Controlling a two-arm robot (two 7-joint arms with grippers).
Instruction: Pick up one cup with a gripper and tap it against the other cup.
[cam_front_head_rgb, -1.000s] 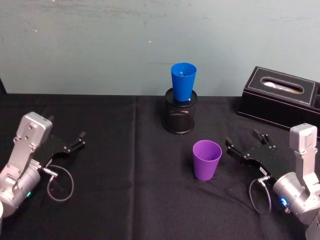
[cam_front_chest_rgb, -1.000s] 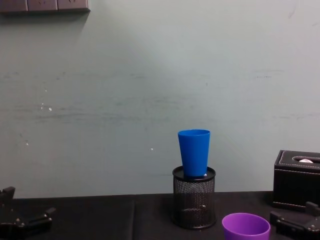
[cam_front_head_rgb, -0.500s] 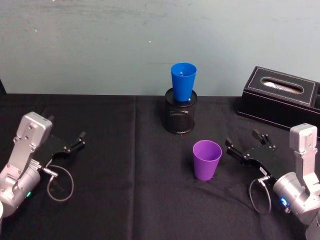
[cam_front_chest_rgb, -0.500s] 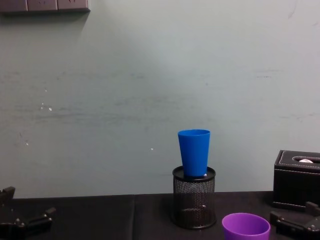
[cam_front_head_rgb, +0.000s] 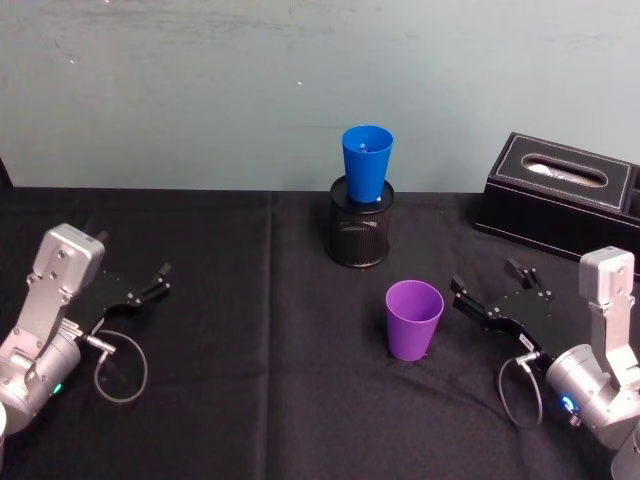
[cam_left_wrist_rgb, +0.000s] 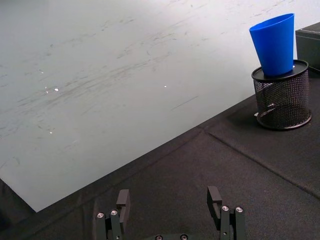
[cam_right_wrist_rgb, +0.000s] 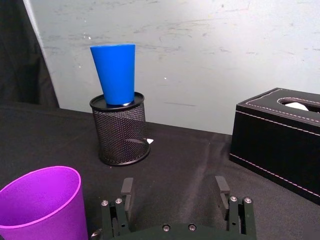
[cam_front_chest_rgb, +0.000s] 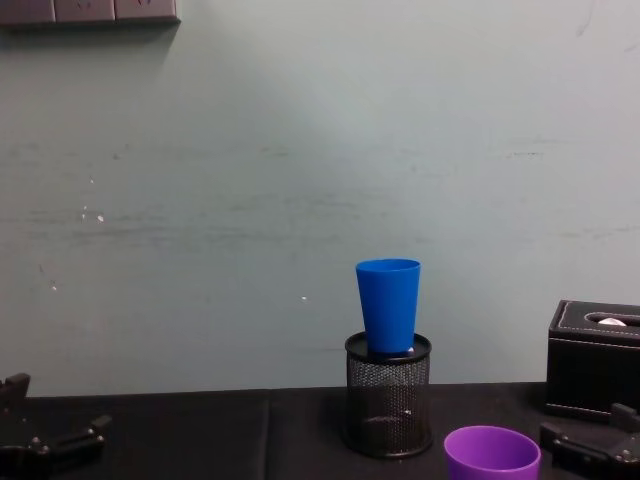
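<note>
With the right pincer (cam_front_head_rgb: 490, 290) spread empty just beside the upright purple cup (cam_front_head_rgb: 414, 318) on the surface (cam_front_head_rgb: 250, 400), advance it squarely around the cup's mid-wall before closing, then carry it toward the blue cup (cam_front_head_rgb: 366, 164) standing on the mesh holder (cam_front_head_rgb: 359, 238).

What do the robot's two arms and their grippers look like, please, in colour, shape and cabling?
Both arms are silver-grey metal with boxy wrist blocks. Each ends in a black gripper with two slim fingers held by small silver screws: the left gripper and the right gripper. A thin grey cable loops from each wrist. A small green light glows on the left arm, a blue one on the right.
</note>
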